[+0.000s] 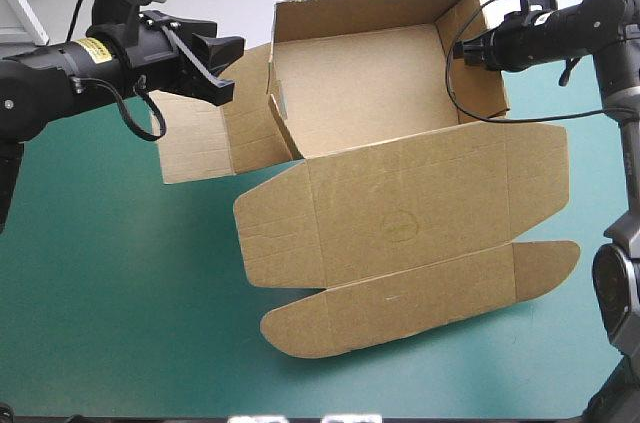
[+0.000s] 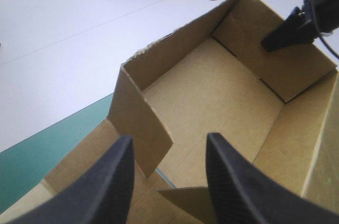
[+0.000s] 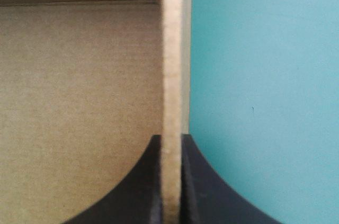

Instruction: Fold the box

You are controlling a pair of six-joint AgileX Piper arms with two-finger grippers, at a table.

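Note:
The brown box (image 1: pixel 370 93) stands at the table's far middle as an open tray, with its back and side walls raised. Its lid (image 1: pixel 420 203) lies flat toward the front. My left gripper (image 1: pixel 222 68) hovers open just left of the box's left wall (image 1: pixel 281 113). In the left wrist view its black fingers (image 2: pixel 119 181) stand apart with that wall's short flap (image 2: pixel 140 128) ahead between them. My right gripper (image 1: pixel 462 49) is shut on the right wall (image 1: pixel 480 63). In the right wrist view the wall's edge (image 3: pixel 172 65) runs between its jaws.
A side flap (image 1: pixel 200 148) lies spread on the teal-green cover (image 1: pixel 120 283) under my left gripper. The lid's rounded front flap (image 1: pixel 400 303) reaches toward the near edge. Open cover lies to the left and along the front.

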